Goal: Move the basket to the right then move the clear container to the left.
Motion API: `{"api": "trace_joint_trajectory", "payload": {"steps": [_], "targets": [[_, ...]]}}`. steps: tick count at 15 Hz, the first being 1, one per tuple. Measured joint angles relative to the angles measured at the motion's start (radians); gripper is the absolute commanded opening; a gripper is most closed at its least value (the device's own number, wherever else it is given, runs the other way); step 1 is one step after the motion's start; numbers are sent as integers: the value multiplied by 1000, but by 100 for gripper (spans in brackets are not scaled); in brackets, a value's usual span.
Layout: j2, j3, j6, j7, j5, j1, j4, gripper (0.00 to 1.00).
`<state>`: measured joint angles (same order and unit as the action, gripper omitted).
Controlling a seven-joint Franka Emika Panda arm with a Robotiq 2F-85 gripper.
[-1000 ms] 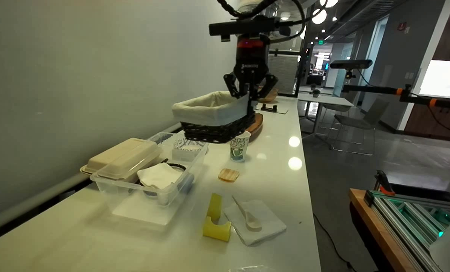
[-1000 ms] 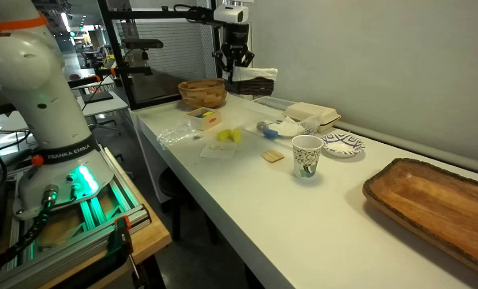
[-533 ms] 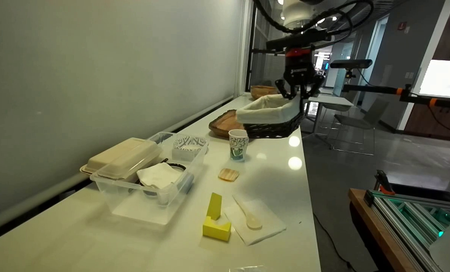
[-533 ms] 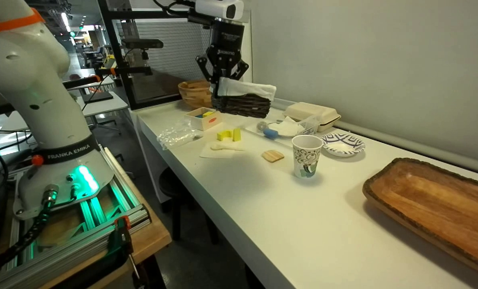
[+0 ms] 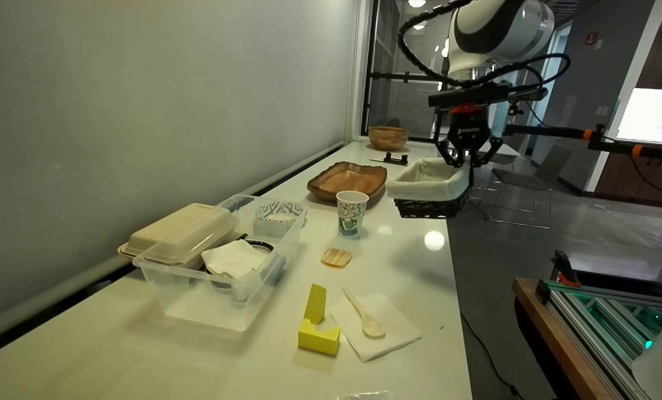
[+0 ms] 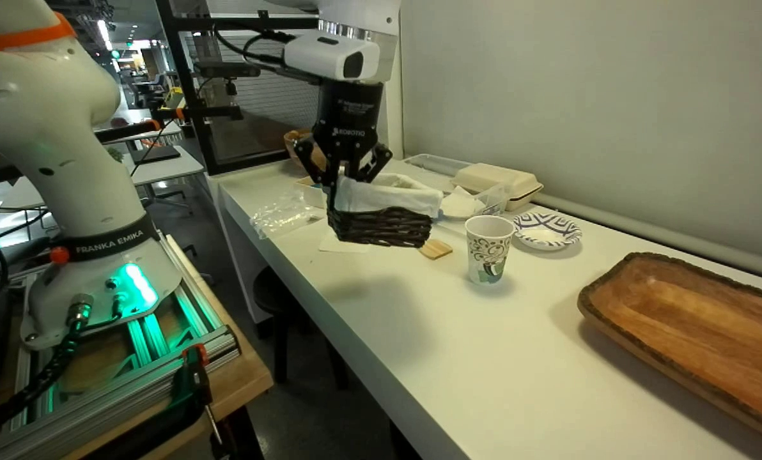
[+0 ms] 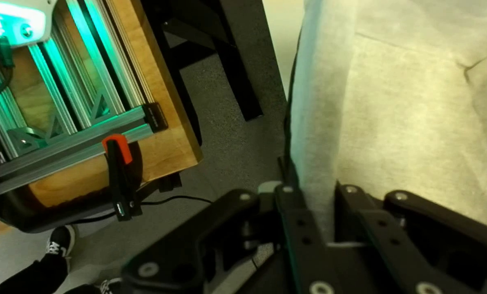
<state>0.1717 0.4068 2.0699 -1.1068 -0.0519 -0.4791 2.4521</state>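
Basket (image 5: pixel 428 189) and gripper (image 5: pixel 467 160) travel as 1 unit: over the last second they slide from the upper middle to the upper right of an exterior view. In an exterior view the basket (image 6: pixel 384 211) sinks from the upper middle to the centre of the frame and looks larger. The jaws are clamped on its fabric-lined side wall, with 1 finger on each face in the wrist view.

The shadow on the counter (image 6: pixel 406 358) lies apart below the basket, so it hangs in the air. This looks like the carry within step 1, well along but without the set-down. The clear container (image 5: pixel 203 305) stays where it was, left of centre in the frame, and the gap between it and the basket widens; step 2 appears not to have begun.

Floor (image 7: pixel 235 151) shows left of the gripped wall in the wrist view, so that side probably overhangs the counter's edge. Lowering straight down could leave the basket tipping; a shift inward seems wise first. The upright paper cup (image 6: pixel 488 249), right of the basket, and the wooden tray (image 6: pixel 694 326) at the lower right limit that shift.
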Motion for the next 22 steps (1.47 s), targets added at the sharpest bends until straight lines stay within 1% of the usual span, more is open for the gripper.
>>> {"api": "trace_joint_trajectory", "payload": {"steps": [4, 6, 9, 11, 14, 15, 16, 17, 19, 20, 22], "targets": [[-113, 23, 173, 100, 10, -9, 13, 4], [-183, 24, 226, 151, 28, -9, 8, 4], [-285, 28, 285, 256, 98, -9, -15, 4], [-350, 28, 302, 320, 147, -9, -48, 40], [-420, 26, 305, 392, 205, -6, -109, 60], [-430, 25, 305, 409, 213, -3, -127, 69], [-434, 24, 301, 419, 215, 3, -141, 76], [-432, 25, 289, 423, 209, 13, -154, 84], [-416, 32, 251, 415, 172, 44, -171, 98], [-398, 37, 228, 400, 135, 64, -175, 100], [-339, 40, 203, 357, 55, 106, -173, 100]]}}
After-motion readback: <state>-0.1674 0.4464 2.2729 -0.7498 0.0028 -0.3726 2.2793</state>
